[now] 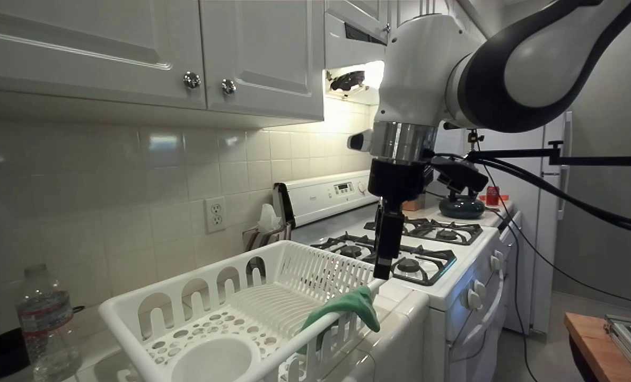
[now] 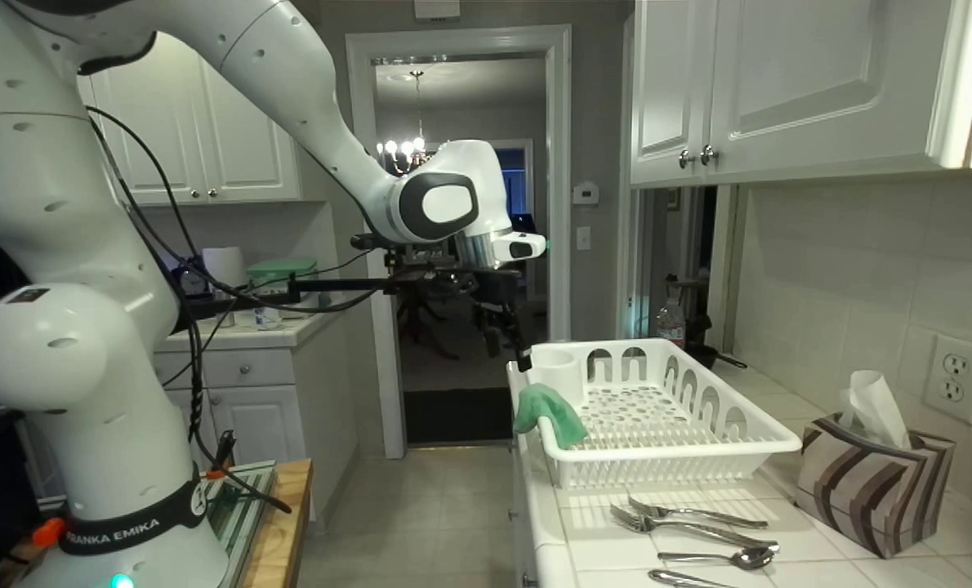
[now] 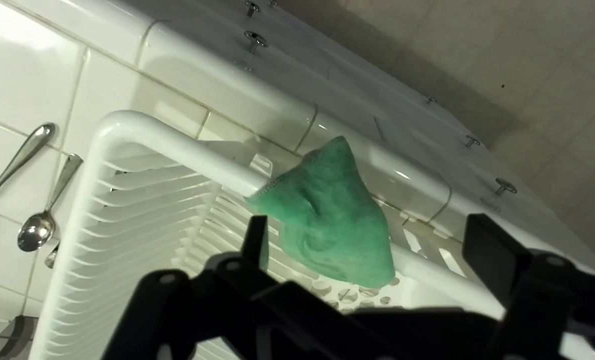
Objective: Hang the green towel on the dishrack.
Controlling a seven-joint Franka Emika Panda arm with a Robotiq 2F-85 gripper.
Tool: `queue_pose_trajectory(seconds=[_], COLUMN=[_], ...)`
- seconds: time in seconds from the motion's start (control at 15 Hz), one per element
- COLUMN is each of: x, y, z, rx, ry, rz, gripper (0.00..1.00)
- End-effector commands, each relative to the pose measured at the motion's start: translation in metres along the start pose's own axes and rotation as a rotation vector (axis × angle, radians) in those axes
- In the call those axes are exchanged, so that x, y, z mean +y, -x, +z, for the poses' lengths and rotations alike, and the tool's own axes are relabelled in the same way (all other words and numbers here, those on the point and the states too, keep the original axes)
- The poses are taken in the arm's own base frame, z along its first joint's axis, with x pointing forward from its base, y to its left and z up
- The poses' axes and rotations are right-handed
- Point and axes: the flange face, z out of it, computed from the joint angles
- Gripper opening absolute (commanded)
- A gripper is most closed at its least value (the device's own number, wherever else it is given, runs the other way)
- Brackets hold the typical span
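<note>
You've got the gripper (image 3: 370, 240) spread wide w/ nothing in its grip. Wrist view: green towel (image 3: 332, 215) lies btwn the fingers (image 3: 255, 237), mostly past the tips, nearer the one on the side of the spoons (image 3: 36, 232). In both exterior views it's below the tips, close, looks apart; gap hard to tell. It's draped over the long rail of the dishrack (image 3: 192, 154) by the counter edge (image 3: 227, 90), part inside, a corner outside, bunched w/ no clear long axis. Your closing line runs slantwise to that rail, more along than across. Hang looks done IMO, so prob. lift straight up, jaws wide; if you re-grip, don't pinch the rail too
</note>
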Motion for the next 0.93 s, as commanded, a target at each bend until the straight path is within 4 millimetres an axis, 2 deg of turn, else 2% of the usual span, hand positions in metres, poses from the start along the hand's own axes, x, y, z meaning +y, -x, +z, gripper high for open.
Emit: queue_pose_trajectory(seconds=[0.0,0.4,0.87], x=[0.004,0.004,0.003], y=[-0.004,0.002,0.004], z=[0.016,0.045,0.074], rx=[-0.009,-0.032,0.028], ry=[-0.015,-0.033,-0.080], rz=[0.010,0.055,0.103], gripper=[1.00,1.00,1.00])
